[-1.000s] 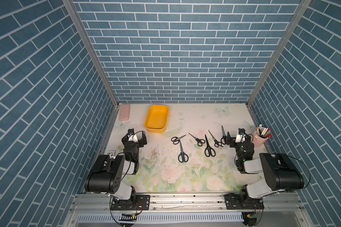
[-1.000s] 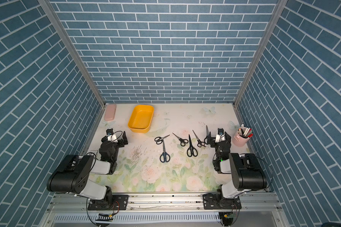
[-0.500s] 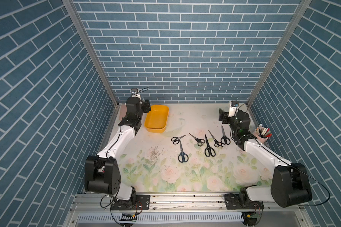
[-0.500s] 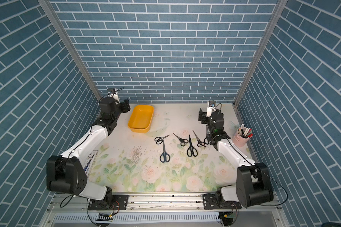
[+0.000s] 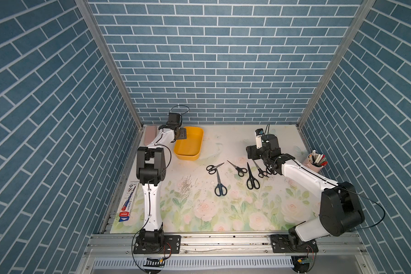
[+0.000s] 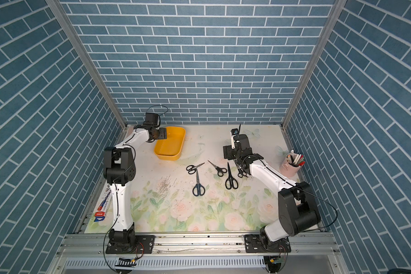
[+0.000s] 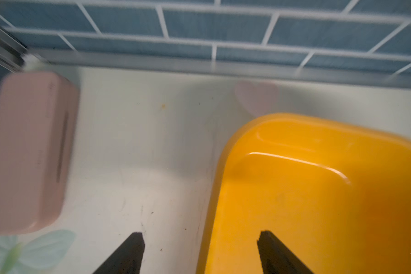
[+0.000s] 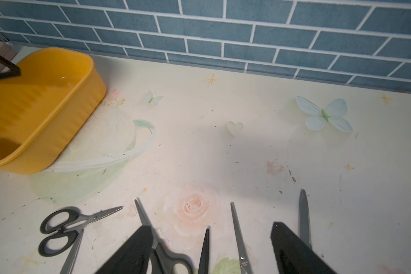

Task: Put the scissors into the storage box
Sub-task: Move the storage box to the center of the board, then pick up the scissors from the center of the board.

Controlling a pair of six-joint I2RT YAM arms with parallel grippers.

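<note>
Right hand (image 8: 209, 227), fingers spread and empty, hangs over the scissors (image 8: 303, 213) fanned across the desk (image 8: 247, 154); a clean pick likely means dropping squarely across one pair near its pivot. Beyond, the empty storage box (image 8: 81, 111) waits, with the left hand (image 7: 201, 233) open above its rim.

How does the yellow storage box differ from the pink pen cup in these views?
The storage box is yellow-orange; the pen cup is pink. The storage box is a low, oblong tub; the pen cup is round and stands upright. Nothing shows inside the storage box where it is visible; the pen cup holds pens. Both are open-topped and stand on the floral mat.
</note>
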